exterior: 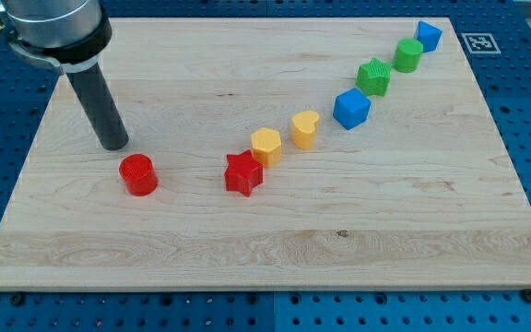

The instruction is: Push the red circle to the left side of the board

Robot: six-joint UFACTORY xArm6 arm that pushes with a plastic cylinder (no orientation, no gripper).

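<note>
The red circle (139, 174) is a short red cylinder on the wooden board (275, 249), left of the middle. My tip (114, 145) rests on the board just above and slightly left of the red circle, a small gap apart. The dark rod rises from it toward the view's top left.
A red star (243, 173) lies right of the red circle. From it a diagonal line runs to the view's top right: yellow hexagon (266, 146), yellow heart (305, 128), blue block (351, 109), green star-like block (373, 77), green cylinder (407, 55), small blue block (429, 36).
</note>
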